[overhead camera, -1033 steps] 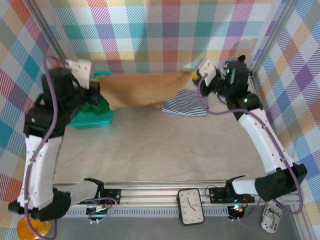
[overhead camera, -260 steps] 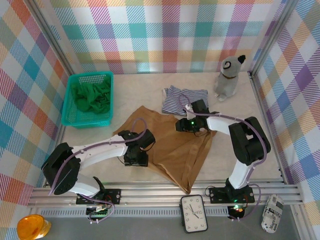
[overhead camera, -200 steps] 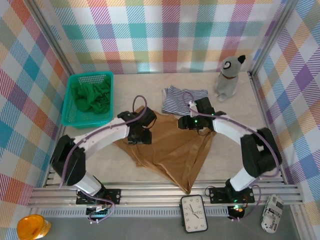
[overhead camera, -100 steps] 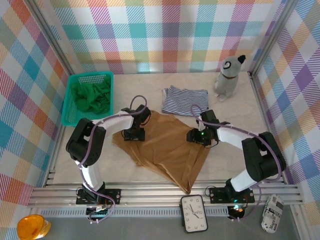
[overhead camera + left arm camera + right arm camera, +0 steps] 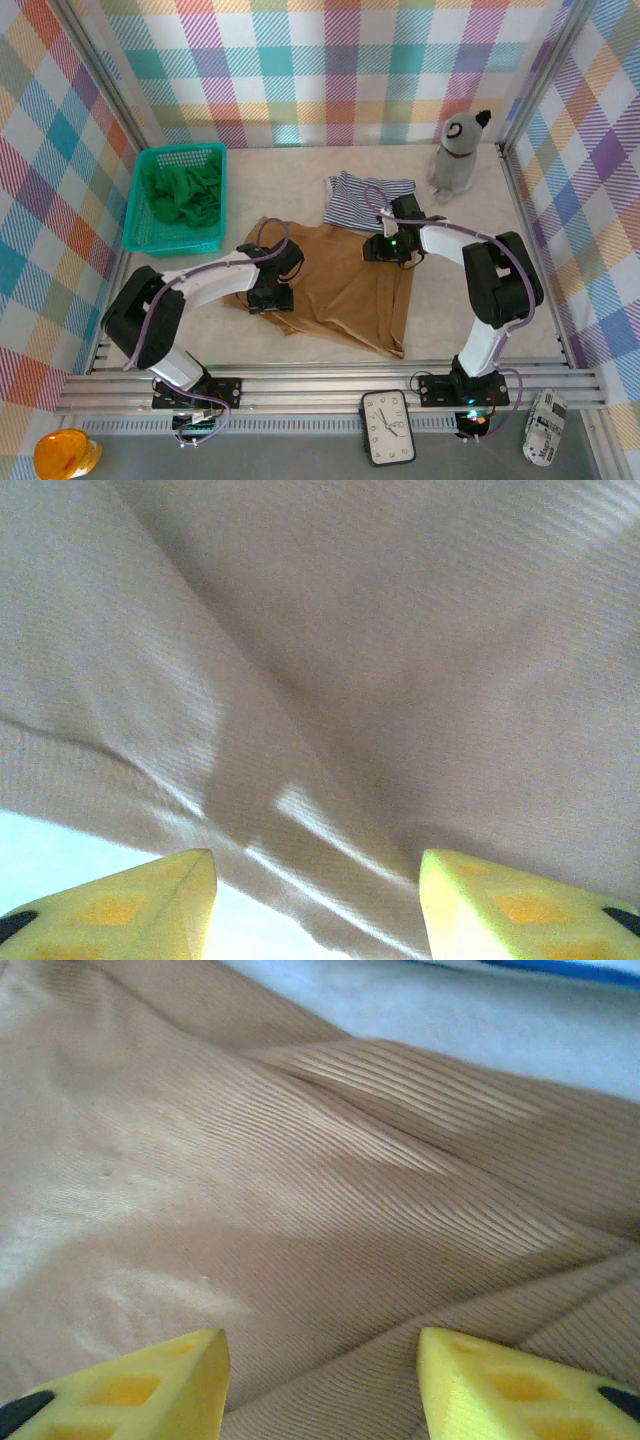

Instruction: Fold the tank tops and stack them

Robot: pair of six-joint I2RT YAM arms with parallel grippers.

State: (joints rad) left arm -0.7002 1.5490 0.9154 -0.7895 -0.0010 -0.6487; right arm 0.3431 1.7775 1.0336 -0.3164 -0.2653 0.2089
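Observation:
The tan-brown tank top [image 5: 345, 290] lies spread on the table's middle, with folds along its edges. My left gripper [image 5: 270, 298] rests over its left edge, jaws open, tan cloth [image 5: 380, 660] beneath the yellow fingertips [image 5: 150, 900]. Over the top's far right corner sits my right gripper [image 5: 388, 249], also open, with ribbed tan cloth [image 5: 330, 1210] lying between its fingertips [image 5: 500, 1380]. The striped tank top [image 5: 362, 196] lies folded just behind the tan one. The green tank top [image 5: 180, 192] is bunched inside the basket.
The teal mesh basket [image 5: 146, 240] stands at the far left. A grey stuffed toy [image 5: 458, 150] sits at the back right corner. A clock [image 5: 388, 428] lies on the rail in front.
Both grippers, which held the tan top up at the back, are now low on it. In the last half second the left moved nearer, the right farther, and the cloth's near corner shifted right.

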